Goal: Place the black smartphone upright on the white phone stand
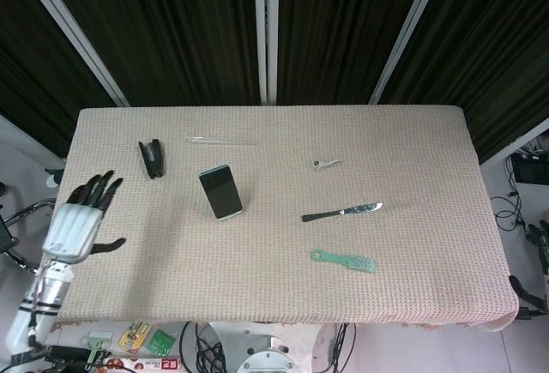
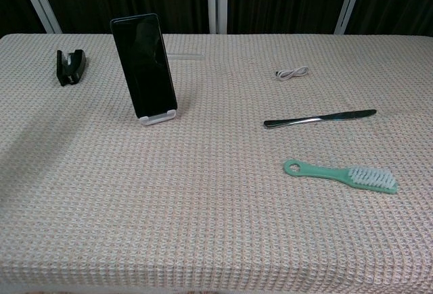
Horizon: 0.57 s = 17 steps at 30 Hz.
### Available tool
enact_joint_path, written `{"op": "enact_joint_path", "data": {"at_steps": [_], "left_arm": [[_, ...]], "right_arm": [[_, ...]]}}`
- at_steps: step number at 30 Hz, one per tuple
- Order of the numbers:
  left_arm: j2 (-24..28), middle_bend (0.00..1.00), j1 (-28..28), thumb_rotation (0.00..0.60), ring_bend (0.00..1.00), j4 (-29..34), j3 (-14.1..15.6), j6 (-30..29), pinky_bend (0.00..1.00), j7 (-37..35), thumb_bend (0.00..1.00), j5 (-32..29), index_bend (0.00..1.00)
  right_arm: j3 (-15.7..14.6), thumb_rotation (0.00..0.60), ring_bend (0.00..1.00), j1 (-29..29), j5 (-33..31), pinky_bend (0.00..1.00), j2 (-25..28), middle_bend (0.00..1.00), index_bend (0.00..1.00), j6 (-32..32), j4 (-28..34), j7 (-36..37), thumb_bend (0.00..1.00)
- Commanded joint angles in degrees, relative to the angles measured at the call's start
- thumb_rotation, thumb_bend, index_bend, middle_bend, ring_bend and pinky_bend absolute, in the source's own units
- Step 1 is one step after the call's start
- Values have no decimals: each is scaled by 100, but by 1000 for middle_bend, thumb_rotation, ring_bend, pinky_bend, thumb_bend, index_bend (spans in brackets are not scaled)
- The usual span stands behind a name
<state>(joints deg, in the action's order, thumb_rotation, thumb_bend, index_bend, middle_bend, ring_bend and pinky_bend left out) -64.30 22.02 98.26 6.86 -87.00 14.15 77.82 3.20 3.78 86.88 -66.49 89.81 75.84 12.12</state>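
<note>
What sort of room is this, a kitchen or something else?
Likely a robot test lab, not a kitchen: a cloth-covered table against black curtains, unrelated props like a phone, knife and brush, and cables on the floor.

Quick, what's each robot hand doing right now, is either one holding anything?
Left robot hand: open, fingers spread, holding nothing, at the table's left edge.
Right robot hand: open, holding nothing, partly in view beside the table's right edge.

I see 1 black phone (image 2: 144, 61) | 1 white stand (image 2: 158, 116) under it | 1 black stapler (image 2: 71, 65) | 1 knife (image 2: 319, 118) | 1 green brush (image 2: 341, 176) | 1 little white cable (image 2: 292, 73) | 1 clear stick (image 1: 221, 141) | 2 of my hands (image 1: 79, 220), the right only partly | 1 table (image 2: 203, 226)
</note>
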Motion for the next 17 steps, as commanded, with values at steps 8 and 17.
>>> {"op": "enact_joint_path", "data": {"at_steps": [8,17], "left_arm": [[-856,17,-1772,488,54,-1693,633,-1215,201,-1064,13,852,0],[-847,17,-1850,492,54,-1782,354,-1153,201,-706,16,1110,0]], "right_arm": [[-98,600,0,-72,229,0,-59,0,0,65,116,-172,147],[-131,600,0,-159,316,0,17,0,0,16,423,-443,151]]}}
